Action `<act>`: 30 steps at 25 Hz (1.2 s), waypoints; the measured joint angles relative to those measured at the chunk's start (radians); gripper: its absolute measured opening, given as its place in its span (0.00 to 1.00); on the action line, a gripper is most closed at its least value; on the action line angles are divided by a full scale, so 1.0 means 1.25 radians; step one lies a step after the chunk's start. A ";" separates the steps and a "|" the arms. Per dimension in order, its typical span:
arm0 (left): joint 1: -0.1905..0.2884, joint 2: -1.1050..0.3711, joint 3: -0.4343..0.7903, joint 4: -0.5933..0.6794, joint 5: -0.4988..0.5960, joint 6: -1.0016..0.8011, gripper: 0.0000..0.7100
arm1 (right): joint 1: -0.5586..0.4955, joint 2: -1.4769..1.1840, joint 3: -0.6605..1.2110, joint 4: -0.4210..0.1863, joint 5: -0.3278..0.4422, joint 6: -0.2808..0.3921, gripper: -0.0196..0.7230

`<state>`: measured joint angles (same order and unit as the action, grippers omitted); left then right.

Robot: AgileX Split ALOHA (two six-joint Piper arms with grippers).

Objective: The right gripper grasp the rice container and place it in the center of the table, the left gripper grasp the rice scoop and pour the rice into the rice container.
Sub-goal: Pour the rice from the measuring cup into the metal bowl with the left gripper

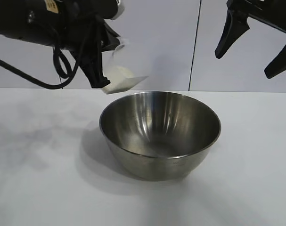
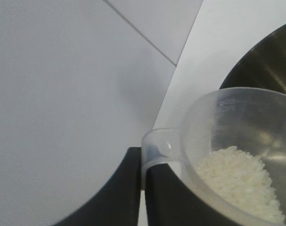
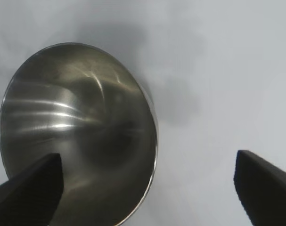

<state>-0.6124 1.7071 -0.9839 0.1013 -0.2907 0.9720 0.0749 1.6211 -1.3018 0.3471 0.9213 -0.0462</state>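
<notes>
The rice container [image 1: 160, 134], a large shiny steel bowl, stands empty on the white table [image 1: 34, 179] near its middle; it also shows in the right wrist view [image 3: 77, 136]. My left gripper [image 1: 99, 84] is shut on the handle of the rice scoop [image 1: 121, 77] and holds it tilted in the air above the bowl's back left rim. In the left wrist view the scoop [image 2: 227, 141] holds the rice [image 2: 239, 181], with the bowl [image 2: 270, 66] beyond it. My right gripper [image 1: 249, 59] hangs open and empty, high at the back right above the bowl.
A white back wall with a dark vertical seam [image 1: 195, 47] stands behind the table.
</notes>
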 joint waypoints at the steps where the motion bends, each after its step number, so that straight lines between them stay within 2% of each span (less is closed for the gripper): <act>1: -0.004 0.008 -0.004 -0.001 0.000 0.028 0.01 | 0.000 0.000 0.000 0.000 0.000 0.000 0.95; 7: -0.039 0.074 -0.029 0.020 0.006 0.221 0.01 | 0.000 0.000 0.000 0.000 -0.001 0.000 0.95; 11: -0.048 0.106 -0.034 0.112 -0.012 0.398 0.01 | 0.000 0.000 0.000 0.000 -0.001 -0.002 0.95; 15: -0.048 0.131 -0.034 0.203 -0.067 0.504 0.01 | 0.000 0.000 0.000 0.000 0.000 -0.003 0.95; 26: -0.048 0.136 -0.034 0.388 -0.121 0.573 0.01 | 0.000 0.000 0.000 0.000 0.001 -0.018 0.95; 30: -0.048 0.136 -0.034 0.408 -0.121 0.603 0.01 | 0.000 0.000 0.000 0.000 0.001 -0.025 0.95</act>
<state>-0.6725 1.8775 -1.0263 0.6109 -0.4417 1.7252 0.0749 1.6211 -1.3018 0.3467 0.9232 -0.0773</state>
